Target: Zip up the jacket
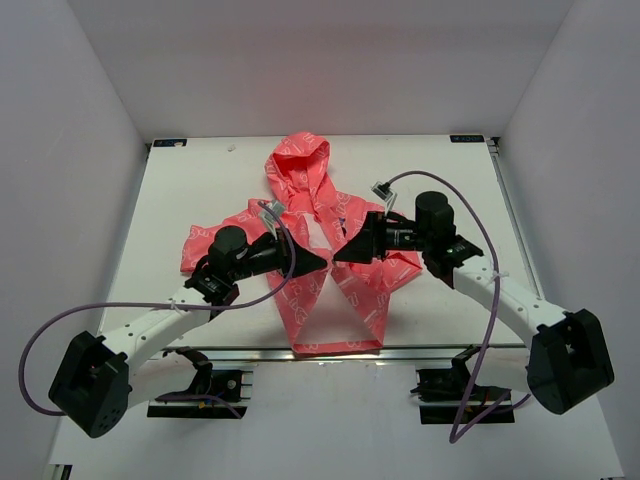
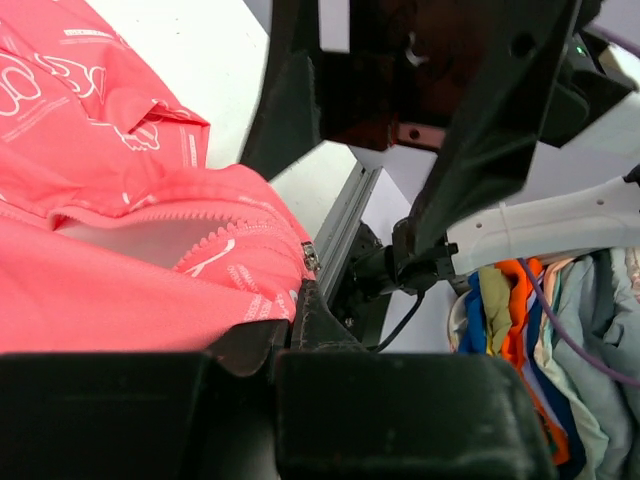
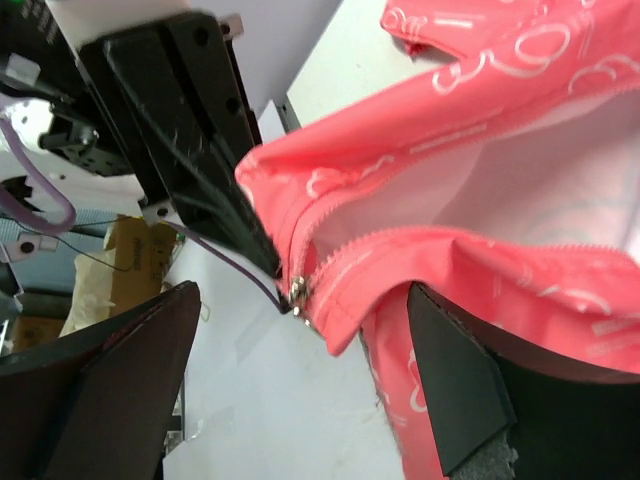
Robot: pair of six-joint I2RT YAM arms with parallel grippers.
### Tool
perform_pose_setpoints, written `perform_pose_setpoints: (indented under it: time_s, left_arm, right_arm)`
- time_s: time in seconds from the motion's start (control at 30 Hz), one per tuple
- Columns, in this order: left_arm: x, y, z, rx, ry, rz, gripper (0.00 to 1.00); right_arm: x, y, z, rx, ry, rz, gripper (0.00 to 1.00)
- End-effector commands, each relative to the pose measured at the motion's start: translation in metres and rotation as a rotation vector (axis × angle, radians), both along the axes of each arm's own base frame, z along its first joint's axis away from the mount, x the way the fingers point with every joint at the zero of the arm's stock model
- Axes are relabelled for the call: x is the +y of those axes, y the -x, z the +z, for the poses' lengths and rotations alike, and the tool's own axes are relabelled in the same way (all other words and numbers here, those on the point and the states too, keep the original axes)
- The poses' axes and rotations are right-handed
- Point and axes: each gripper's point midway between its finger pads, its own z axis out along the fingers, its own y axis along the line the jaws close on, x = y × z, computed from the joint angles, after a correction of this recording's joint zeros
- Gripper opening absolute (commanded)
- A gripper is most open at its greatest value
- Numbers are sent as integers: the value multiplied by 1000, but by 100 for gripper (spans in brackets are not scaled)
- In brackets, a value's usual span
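The jacket (image 1: 310, 195) lies mid-table (image 1: 190, 180), hood at the far side, hem toward the arms, its zipper line running near to far. The slider (image 3: 297, 290) sits where both grippers meet. The left gripper (image 1: 322, 260) is pinched tight on the jacket beside it. The right gripper (image 1: 341, 255) stands spread wide and empty, with the slider between its fingers, so it is best placed to take the pull.

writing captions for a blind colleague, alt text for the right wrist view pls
The left gripper pinches the coral-pink jacket beside its zipper slider, the zipper beyond it open on white lining. The right gripper stands open, one finger on each side of the slider.
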Motion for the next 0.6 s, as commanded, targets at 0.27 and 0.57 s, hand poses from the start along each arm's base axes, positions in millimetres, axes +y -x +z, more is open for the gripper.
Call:
perform_pose_setpoints:
  time_s: [0.27, 0.57]
  left_arm:
    - [-3, 0, 18, -11, 73, 5, 0]
    - [0, 4, 16, 0, 88, 15, 0]
  right_arm:
    - [-35, 25, -13, -38, 135, -109, 89]
    - [-19, 64, -4, -13, 56, -37, 89]
